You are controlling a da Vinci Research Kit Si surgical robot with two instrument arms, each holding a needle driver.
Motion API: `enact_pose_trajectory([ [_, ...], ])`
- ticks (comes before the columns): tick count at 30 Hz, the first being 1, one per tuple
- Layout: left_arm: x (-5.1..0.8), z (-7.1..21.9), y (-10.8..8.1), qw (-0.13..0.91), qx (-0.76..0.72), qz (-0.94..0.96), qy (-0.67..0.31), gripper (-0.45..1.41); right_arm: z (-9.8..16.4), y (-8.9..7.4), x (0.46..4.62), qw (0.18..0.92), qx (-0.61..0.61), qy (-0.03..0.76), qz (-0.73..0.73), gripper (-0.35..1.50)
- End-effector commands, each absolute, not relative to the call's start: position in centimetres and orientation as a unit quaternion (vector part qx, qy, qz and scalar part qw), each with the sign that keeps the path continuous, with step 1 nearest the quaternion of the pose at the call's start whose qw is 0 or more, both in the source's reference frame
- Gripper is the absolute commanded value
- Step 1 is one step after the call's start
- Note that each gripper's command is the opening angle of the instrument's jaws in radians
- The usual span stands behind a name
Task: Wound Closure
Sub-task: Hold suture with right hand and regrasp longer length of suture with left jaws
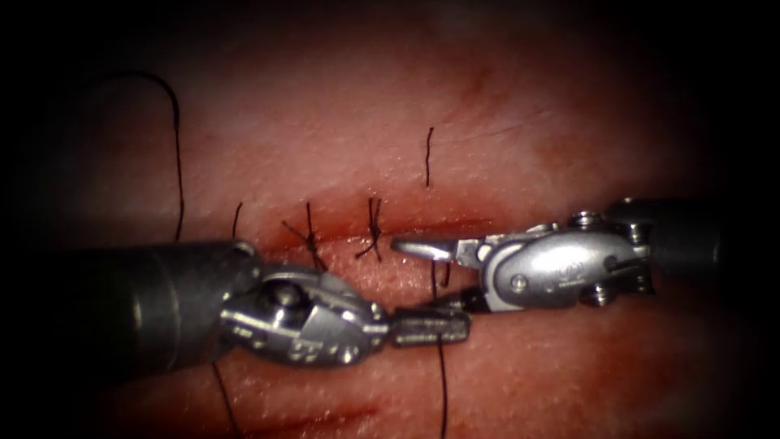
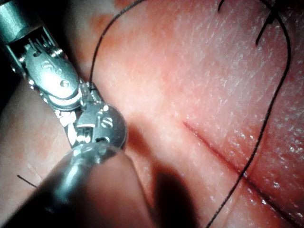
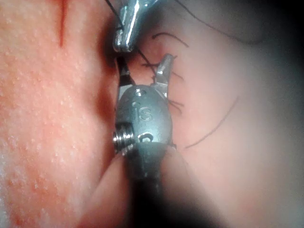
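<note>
Two needle drivers meet over the tissue just below a horizontal cut lined with red fluid. The left hand, reaching in on its dark shaft, has its jaws closed flat on the thread, which runs down from the grip toward the lower edge of the endoscope view and up past the cut to a short free end on the tissue above. The right hand stands with its jaws spread wide: the upper jaw lies along the lower lip of the cut, the lower jaw angles down until its tip sits just beside the left hand's closed tip, with the thread passing between the two jaws; it has hold of nothing. Left of this spot, two finished knots cross the cut, their trimmed tails sticking out. The curved needle arcs across the tissue at far left and its thread disappears behind the left shaft. In the right wrist view the right hand shows the same spread jaws, with the left hand closed just beyond them. The left wrist view shows thread curving across a shallow score line in the tissue. The needle can be made out in the endoscope view.
</note>
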State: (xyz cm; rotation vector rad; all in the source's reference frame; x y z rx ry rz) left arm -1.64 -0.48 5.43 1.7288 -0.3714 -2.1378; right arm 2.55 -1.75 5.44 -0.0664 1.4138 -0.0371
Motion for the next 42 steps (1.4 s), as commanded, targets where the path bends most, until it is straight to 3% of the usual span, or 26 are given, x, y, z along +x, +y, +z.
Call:
enact_pose_trajectory([
  [1,-1.69,5.5,-0.5,0.183,0.613,-0.758,-0.132,-0.45,5.5,-1.7,2.56,0.758,-0.028,0.651,-0.018,-0.35],
  [4,-1.7,5.5,-0.5,0.183,0.612,-0.758,-0.132,-0.42,5.4,-1.7,2.49,0.757,-0.031,0.652,-0.014,-0.35],
  [5,-1.7,5.5,-0.5,0.183,0.612,-0.758,-0.132,-0.01,5.5,-1.7,2.47,0.76,-0.032,0.649,-0.012,-0.35],
  [7,-1.71,5.5,-0.4,0.18,0.613,-0.758,-0.131,0.51,5.5,-1.6,2.42,0.761,-0.035,0.647,-0.01,-0.35],
  [9,-1.73,5.5,-0.4,0.173,0.614,-0.759,-0.13,0.84,5.5,-1.6,2.39,0.766,-0.039,0.642,-0.006,-0.35],
  [12,-1.77,5.5,-0.4,0.163,0.618,-0.756,-0.141,1.11,5.5,-1.6,2.35,0.769,-0.041,0.638,-0.003,-0.35],
  [15,-1.79,5.4,-0.5,0.156,0.619,-0.754,-0.151,1.19,5.6,-1.5,2.29,0.776,-0.046,0.629,0.003,-0.35],
  [21,-1.83,5.5,-0.6,0.163,0.615,-0.755,-0.159,1.19,5.9,-1.3,2.18,0.777,-0.038,0.627,0.042,-0.35],
  [25,-1.89,5.6,-0.6,0.164,0.611,-0.757,-0.163,0.96,6.1,-1.1,2.12,0.778,-0.029,0.624,0.071,-0.35],
  [26,-1.93,5.6,-0.7,0.165,0.61,-0.757,-0.166,0.74,6.1,-1.1,2.11,0.78,-0.029,0.621,0.076,-0.35],
  [33,-1.98,5.7,-0.8,0.179,0.617,-0.749,-0.163,0.44,6.4,-0.8,2.01,0.773,-0.014,0.623,0.115,-0.35],
  [35,-1.98,5.7,-0.8,0.183,0.625,-0.742,-0.16,0.47,6.5,-0.8,1.99,0.772,-0.011,0.624,0.12,-0.35],
  [36,-1.99,5.6,-0.8,0.185,0.628,-0.739,-0.158,0.67,6.6,-0.7,1.98,0.773,-0.01,0.622,0.124,-0.35],
  [39,-2.01,5.5,-0.9,0.195,0.628,-0.735,-0.165,0.66,6.6,-0.7,1.97,0.773,-0.008,0.621,0.131,-0.35],
  [42,-2.05,5.5,-0.9,0.204,0.629,-0.73,-0.17,0.51,6.7,-0.7,1.96,0.773,-0.008,0.62,0.135,-0.35],
])
